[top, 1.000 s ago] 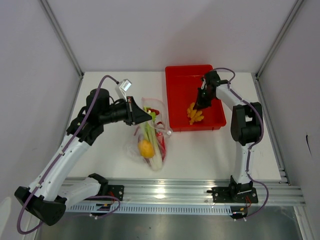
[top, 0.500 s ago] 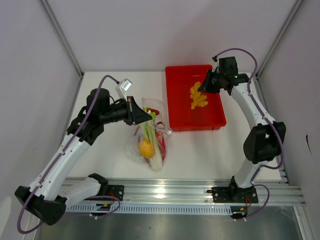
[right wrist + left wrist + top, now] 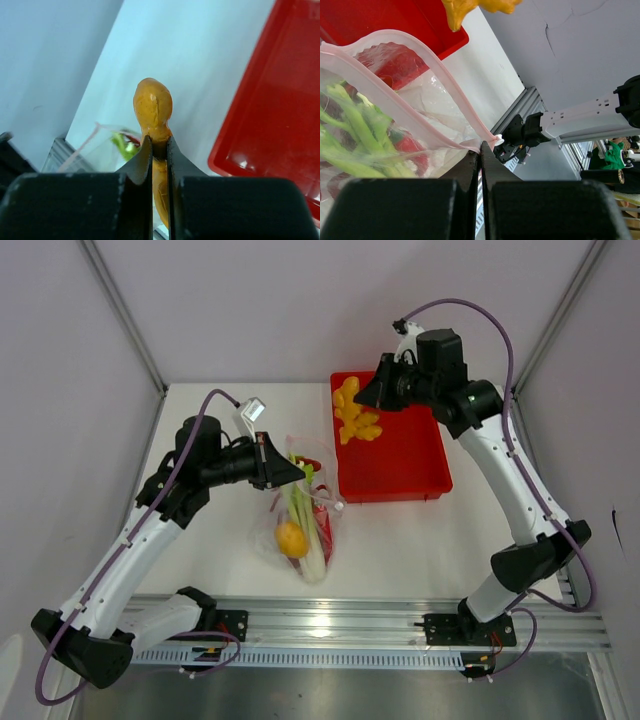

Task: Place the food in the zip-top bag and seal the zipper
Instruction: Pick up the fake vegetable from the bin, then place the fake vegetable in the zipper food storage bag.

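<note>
The clear zip-top bag (image 3: 300, 525) lies mid-table, holding the green-and-white stalk (image 3: 305, 520), a red lobster (image 3: 395, 62) and a round orange piece (image 3: 291, 538). My left gripper (image 3: 290, 471) is shut on the bag's mouth edge, holding the pinkish zipper (image 3: 395, 107) rim up and the mouth open. My right gripper (image 3: 368, 400) is shut on a cluster of yellow-orange food pieces (image 3: 352, 415), raised above the left end of the red tray (image 3: 400, 465). In the right wrist view the yellow piece (image 3: 153, 107) sticks out between the fingers (image 3: 142, 160), with the bag below and ahead.
The red tray shows nothing else inside it. Grey walls and metal frame posts (image 3: 125, 315) close in the white table (image 3: 420, 540) on three sides. An aluminium rail (image 3: 350, 625) with the arm bases runs along the near edge.
My right gripper has lifted the yellow-orange pieces out of the tray and carried them up and to the left, towards the bag. The left gripper and bag have stayed put.
</note>
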`<state>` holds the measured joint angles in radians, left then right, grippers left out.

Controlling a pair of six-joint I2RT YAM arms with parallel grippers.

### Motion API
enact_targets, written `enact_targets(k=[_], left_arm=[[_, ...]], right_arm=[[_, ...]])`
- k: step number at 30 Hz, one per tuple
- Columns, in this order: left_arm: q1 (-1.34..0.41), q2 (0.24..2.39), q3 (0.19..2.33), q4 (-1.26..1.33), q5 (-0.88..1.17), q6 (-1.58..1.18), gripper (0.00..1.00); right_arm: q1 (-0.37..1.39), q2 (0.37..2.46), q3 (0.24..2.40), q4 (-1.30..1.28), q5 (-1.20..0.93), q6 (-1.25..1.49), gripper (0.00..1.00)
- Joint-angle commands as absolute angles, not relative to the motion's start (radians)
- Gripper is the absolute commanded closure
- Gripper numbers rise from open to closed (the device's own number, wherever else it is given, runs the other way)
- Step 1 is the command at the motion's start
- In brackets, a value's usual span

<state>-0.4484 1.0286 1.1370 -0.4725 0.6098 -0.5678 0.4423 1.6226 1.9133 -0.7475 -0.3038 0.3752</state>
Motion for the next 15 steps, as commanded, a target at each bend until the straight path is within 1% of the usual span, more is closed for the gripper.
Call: enact_targets(k=[1, 6, 13, 15], left_arm=[[-0.440, 1.026, 1.157, -0.413, 0.632, -0.572, 0.99], [-0.440, 1.023, 1.157, -0.411, 0.629, -0.574, 0.99], [-0.440, 1.023, 1.157, -0.411, 0.629, -0.575, 0.99], [-0.440, 1.022, 1.154, -0.413, 0.627, -0.575, 1.00]], right_arm=[[0.508, 1.600, 2.018, -0.814, -0.247, 0.382, 1.00], [0.586, 1.641, 2.066, -0.854, -0.201, 0.390, 1.00], [0.707, 1.687, 2.105, -0.913, -0.032, 0.406, 1.00], [0.736, 1.693, 2.105, -0.914, -0.028, 0.413, 1.00]])
